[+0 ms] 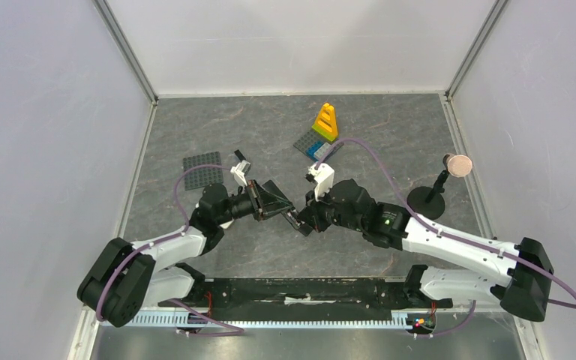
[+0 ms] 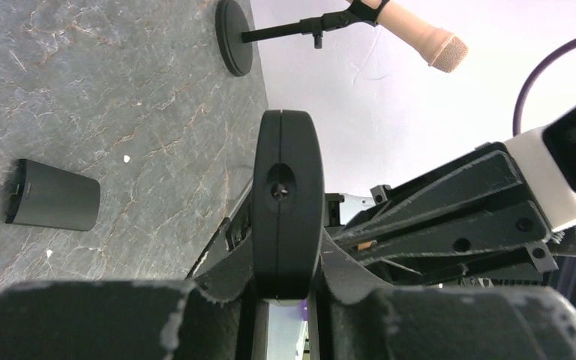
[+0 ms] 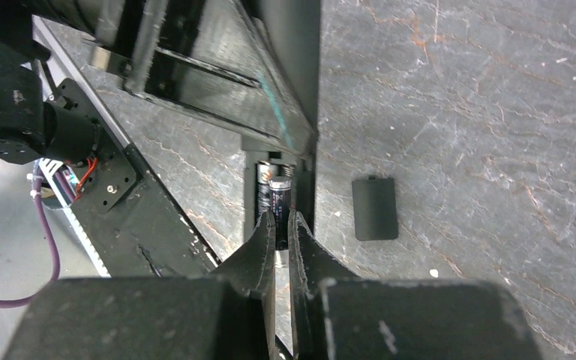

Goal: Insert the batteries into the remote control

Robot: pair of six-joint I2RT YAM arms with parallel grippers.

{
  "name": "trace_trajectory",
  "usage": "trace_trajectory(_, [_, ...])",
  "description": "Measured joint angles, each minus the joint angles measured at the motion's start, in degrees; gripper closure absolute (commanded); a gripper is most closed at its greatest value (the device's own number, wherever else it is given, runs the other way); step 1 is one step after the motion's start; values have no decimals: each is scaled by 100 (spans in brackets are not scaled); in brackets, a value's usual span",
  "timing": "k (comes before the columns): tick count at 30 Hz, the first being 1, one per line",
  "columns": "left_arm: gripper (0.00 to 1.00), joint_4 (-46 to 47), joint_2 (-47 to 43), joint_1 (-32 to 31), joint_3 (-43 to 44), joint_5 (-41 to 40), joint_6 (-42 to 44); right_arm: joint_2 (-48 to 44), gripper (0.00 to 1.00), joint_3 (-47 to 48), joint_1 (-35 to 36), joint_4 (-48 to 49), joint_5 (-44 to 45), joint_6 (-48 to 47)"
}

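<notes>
Right wrist: closed right hand [image 3: 281, 225] touches shiny dark cylindrical battery [image 3: 279, 192], slippery, so press its end; your left hand [image 2: 285, 296] grips slim dark remote [image 2: 286, 187].

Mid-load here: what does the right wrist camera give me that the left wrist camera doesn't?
Only right wrist: batteries in the slot of the remote, with the closed tips of the right gripper at one of them. Only left wrist: the microphone stand, and the remote end-on, clamped in the left gripper. Both: the battery cover lying loose on the table.
</notes>
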Motion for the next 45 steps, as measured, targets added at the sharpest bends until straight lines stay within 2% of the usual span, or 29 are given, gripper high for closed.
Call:
trace_trajectory(12, [98,13,-153,0,-7,37,2,315,97,461,496,-374,730,-208])
trace_trajectory(28, [98,-273,-424,0,-7,-90,48,490,96,737,577,-660,920,-310])
trace_trajectory(36, [98,-505,-682,2,-7,-120,247,1091,93,1648,584,-1523,916,-275])
trace_trajectory(45, [98,-748,-697,2,-7,-116,422,1320,90,1923,590,-2076,918,-262])
